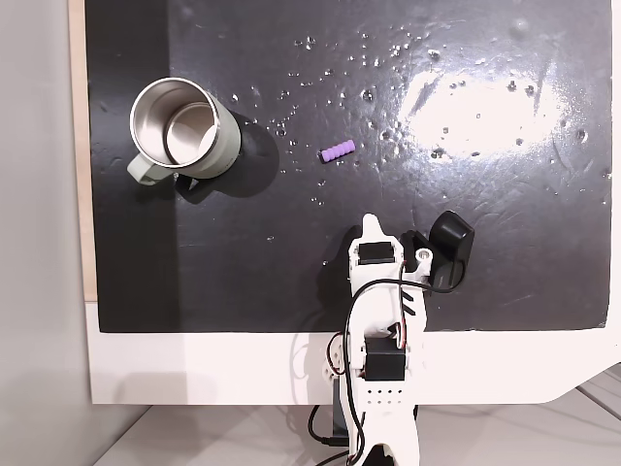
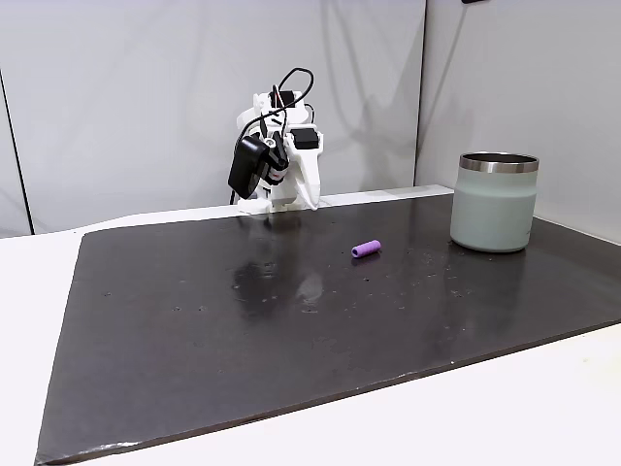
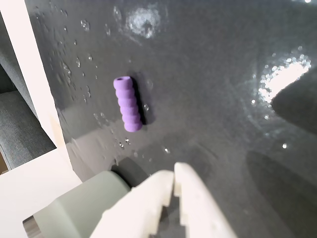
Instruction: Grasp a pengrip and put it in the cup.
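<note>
The pengrip (image 1: 337,152) is a small purple ribbed cylinder lying flat on the black mat, apart from everything else. It also shows in the other fixed view as pengrip (image 2: 366,249) and in the wrist view as pengrip (image 3: 128,104). The cup (image 1: 228,146), sage green outside and steel inside, stands upright to the pengrip's left, with its handle toward the mat's left edge. It stands at the right as cup (image 2: 495,209) and sits in the lower left corner as cup (image 3: 84,208). My gripper (image 1: 371,225) is folded back near the arm's base, short of the pengrip. Its white fingers (image 3: 148,198) are shut with nothing between them.
The black mat (image 1: 505,243) lies on a white table (image 1: 194,369) and has small bubbles and a bright glare patch at its far right. A black camera (image 1: 448,243) sticks out beside the wrist. A grey wall (image 2: 146,97) stands behind the arm.
</note>
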